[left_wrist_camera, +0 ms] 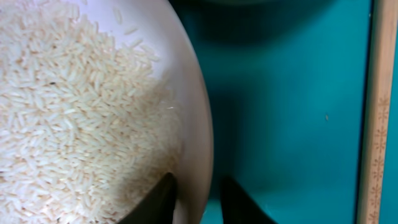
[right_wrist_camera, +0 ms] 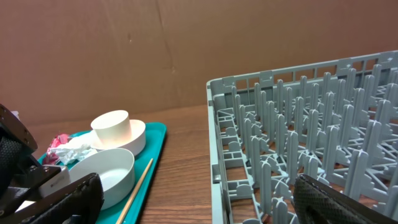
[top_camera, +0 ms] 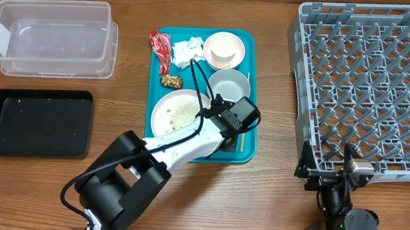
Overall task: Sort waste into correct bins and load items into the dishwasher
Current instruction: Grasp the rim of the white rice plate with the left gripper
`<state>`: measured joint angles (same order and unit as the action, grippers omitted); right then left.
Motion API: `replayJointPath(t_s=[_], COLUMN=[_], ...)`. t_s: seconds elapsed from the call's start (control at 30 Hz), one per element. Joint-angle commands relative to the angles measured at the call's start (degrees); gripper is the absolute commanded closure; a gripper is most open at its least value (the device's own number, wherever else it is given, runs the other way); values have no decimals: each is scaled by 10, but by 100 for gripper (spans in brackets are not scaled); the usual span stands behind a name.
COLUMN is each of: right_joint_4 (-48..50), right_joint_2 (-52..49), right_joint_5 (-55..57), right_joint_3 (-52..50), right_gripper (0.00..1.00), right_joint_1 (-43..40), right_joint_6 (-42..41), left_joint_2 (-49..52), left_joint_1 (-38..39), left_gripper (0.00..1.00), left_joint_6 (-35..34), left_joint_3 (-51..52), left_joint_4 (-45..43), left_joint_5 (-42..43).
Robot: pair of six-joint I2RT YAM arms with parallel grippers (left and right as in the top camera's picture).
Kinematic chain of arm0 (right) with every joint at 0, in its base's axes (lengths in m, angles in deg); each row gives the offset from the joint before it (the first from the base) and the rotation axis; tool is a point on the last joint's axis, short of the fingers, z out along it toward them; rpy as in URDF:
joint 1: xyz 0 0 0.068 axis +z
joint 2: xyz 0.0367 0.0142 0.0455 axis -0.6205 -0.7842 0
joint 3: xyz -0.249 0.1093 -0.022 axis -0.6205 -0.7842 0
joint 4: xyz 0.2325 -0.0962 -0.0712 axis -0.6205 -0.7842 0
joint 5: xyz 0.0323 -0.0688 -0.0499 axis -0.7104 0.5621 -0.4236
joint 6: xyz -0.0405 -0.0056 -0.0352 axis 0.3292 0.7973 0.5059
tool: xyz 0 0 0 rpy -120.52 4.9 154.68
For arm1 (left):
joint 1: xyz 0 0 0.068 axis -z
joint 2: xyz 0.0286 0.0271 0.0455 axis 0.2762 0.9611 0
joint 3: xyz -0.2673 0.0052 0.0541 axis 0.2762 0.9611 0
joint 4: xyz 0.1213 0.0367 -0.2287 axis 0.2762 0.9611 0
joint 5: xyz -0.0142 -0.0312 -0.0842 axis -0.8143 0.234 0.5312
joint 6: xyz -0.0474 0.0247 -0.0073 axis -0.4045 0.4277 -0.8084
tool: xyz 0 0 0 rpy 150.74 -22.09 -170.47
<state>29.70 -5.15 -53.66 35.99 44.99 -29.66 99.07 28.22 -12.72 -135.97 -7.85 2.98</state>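
My left gripper (top_camera: 211,115) (left_wrist_camera: 198,200) is down on the right edge of the pale plate (top_camera: 179,112) (left_wrist_camera: 198,124), which holds rice crumbs (left_wrist_camera: 74,112). One finger stands inside the rim and the other outside, over the teal tray. The jaws are narrow, and a thin sliver of teal still shows beside the rim. The wooden stick (top_camera: 248,81) (left_wrist_camera: 376,112) lies to the right. Behind are the grey-blue bowl (top_camera: 229,83), the white cup (top_camera: 223,50) in the pink bowl (right_wrist_camera: 135,140), the napkin (top_camera: 187,51), the red wrapper (top_camera: 161,48) and the brown lump (top_camera: 172,81). My right gripper (top_camera: 349,165) (right_wrist_camera: 202,202) hangs open and empty.
The teal tray (top_camera: 156,72) carries all the dishes. The clear tub (top_camera: 54,36) and the black tray (top_camera: 37,121) sit at the far left. The grey dish rack (top_camera: 374,86) (right_wrist_camera: 298,149) fills the right side, with its front left corner beside my right gripper.
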Motion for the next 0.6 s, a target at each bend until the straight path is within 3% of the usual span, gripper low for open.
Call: replayJointPath(t_s=[0.0,0.13,0.33,0.57], right_joint_4=[5,5,5,5], right_joint_2=[2,2,2,2], right_joint_5=[5,5,5,5], right_joint_3=[-6,-6,-6,-6], right_gripper=[0,0,0,0], right_joint_1=[2,2,2,2], right_joint_6=[4,4,4,4], left_joint_2=[14,14,14,14], left_joint_1=[0,0,0,0], left_gripper=[82,83,95,96], left_joint_6=[-3,-3,-3,-3], left_joint_3=[-6,-6,-6,-6], left_joint_4=[-2,-4,-4,-4], left_joint_5=[3,3,3,3])
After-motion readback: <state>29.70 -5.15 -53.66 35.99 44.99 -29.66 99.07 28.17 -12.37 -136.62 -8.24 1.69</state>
